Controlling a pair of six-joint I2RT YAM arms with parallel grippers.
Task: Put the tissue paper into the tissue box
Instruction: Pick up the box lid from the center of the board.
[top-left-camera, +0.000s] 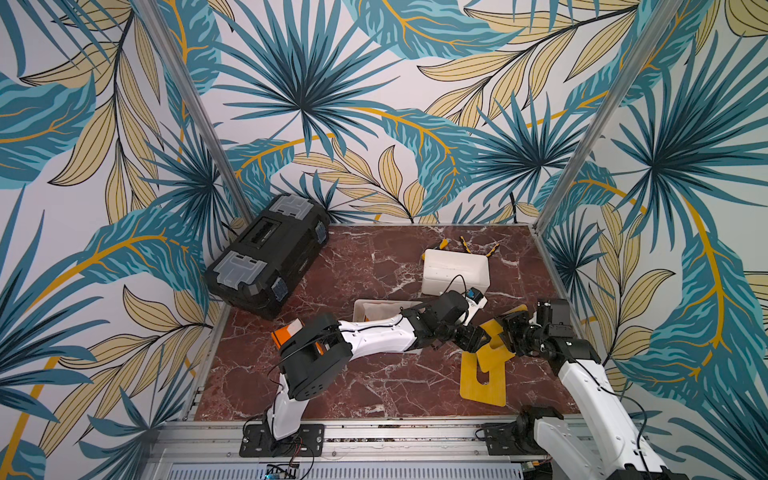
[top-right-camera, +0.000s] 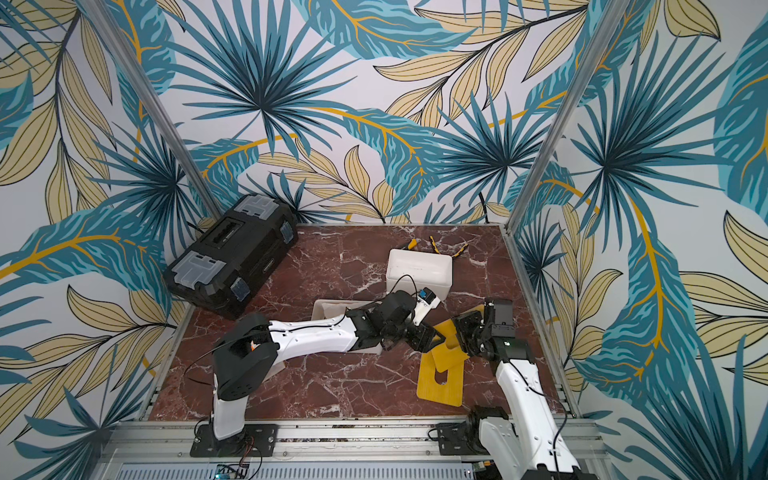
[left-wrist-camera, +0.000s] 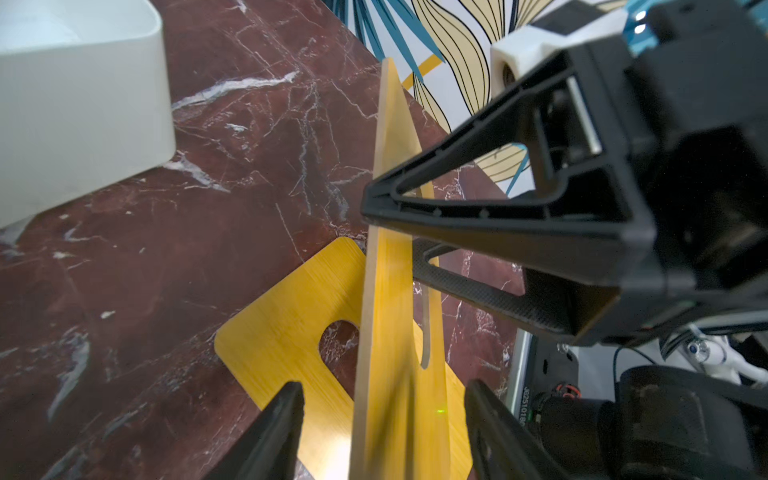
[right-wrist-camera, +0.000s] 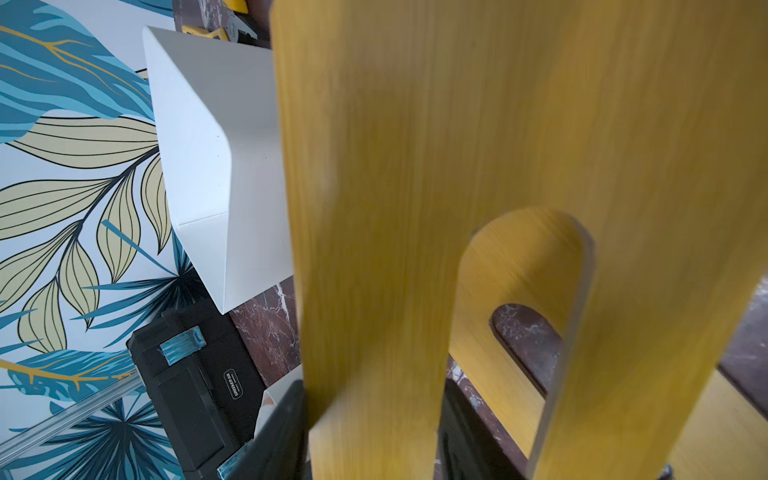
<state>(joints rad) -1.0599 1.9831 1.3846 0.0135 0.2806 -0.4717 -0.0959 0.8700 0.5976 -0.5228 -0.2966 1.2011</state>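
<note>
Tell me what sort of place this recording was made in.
Most likely a purpose-built robot test cell, not a real room: leaf-print wall panels held by bare aluminium posts enclose a marble-look tabletop, and the left arm and right arm are bolted to a metal rail along its front edge.

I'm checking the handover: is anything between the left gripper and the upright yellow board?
Nothing visible does. The upright yellow board stands between the open fingers of the left gripper, with no other thing in that gap. The right gripper clamps the same board farther along.
</note>
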